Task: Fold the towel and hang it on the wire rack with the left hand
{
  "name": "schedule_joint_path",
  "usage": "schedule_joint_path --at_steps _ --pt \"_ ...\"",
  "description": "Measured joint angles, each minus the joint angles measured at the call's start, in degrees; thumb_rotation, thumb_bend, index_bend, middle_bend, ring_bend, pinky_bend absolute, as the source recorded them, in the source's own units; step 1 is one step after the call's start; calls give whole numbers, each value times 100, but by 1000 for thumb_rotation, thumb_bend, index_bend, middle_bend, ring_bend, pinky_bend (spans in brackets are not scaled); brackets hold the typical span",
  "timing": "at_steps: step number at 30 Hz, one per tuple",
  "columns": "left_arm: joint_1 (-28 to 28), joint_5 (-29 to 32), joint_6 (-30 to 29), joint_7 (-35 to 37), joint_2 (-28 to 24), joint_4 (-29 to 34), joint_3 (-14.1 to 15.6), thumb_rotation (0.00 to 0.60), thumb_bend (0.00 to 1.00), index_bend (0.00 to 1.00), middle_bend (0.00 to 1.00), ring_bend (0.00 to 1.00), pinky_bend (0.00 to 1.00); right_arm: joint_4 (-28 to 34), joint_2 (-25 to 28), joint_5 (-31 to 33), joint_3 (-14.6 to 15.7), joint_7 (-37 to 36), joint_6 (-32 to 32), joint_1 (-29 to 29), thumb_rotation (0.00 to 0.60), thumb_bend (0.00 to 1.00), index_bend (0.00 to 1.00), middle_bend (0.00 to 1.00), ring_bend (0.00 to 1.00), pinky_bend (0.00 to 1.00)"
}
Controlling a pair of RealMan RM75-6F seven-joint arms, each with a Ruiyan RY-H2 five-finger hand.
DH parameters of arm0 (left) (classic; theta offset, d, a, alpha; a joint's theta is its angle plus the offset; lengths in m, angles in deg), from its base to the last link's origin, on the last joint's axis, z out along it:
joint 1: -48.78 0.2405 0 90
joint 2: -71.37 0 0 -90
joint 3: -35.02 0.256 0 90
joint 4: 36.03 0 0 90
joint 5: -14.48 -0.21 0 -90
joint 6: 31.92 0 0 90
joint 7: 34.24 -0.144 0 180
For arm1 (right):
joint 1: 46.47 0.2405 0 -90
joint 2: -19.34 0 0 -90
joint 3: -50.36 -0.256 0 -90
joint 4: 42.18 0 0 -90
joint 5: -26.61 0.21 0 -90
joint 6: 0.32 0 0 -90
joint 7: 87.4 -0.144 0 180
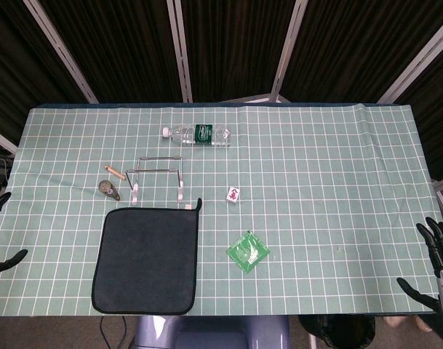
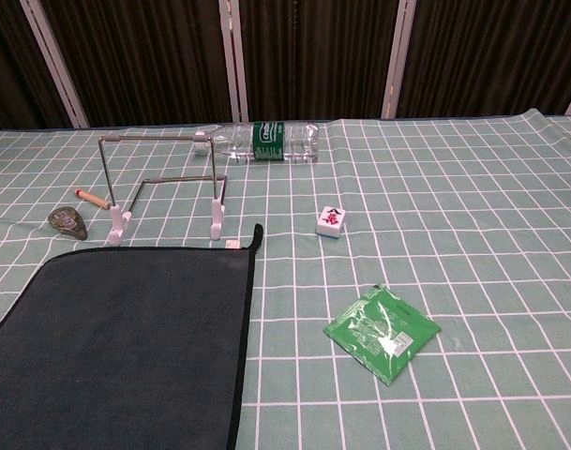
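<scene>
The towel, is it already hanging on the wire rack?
No, the towel lies spread flat on the table in front of the wire rack, whose bar is bare.

The tabletop (image 1: pixel 330 182) wears a green cloth gridded in white. The towel (image 1: pixel 147 251) is dark grey, the packet (image 1: pixel 248 251) bright green, the bottle (image 1: pixel 196 134) clear with a green label.

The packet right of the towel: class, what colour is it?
Green packet with a shiny clear patch; the chest view shows it best.
</scene>
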Motion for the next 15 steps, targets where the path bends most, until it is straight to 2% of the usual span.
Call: schedule_joint_path --at_steps 10,15 --pt "-224 -55 296 26 53 -75 -40 600 0 0 0 0 0 62 34 129 -21 -24 -162 59 600 0 0 0 0 0" --pt "-826 -542 944 122 103 -222 -101 600 0 0 0 0 0 71 56 248 -44 -15 -301 105 600 0 0 0 0 0"
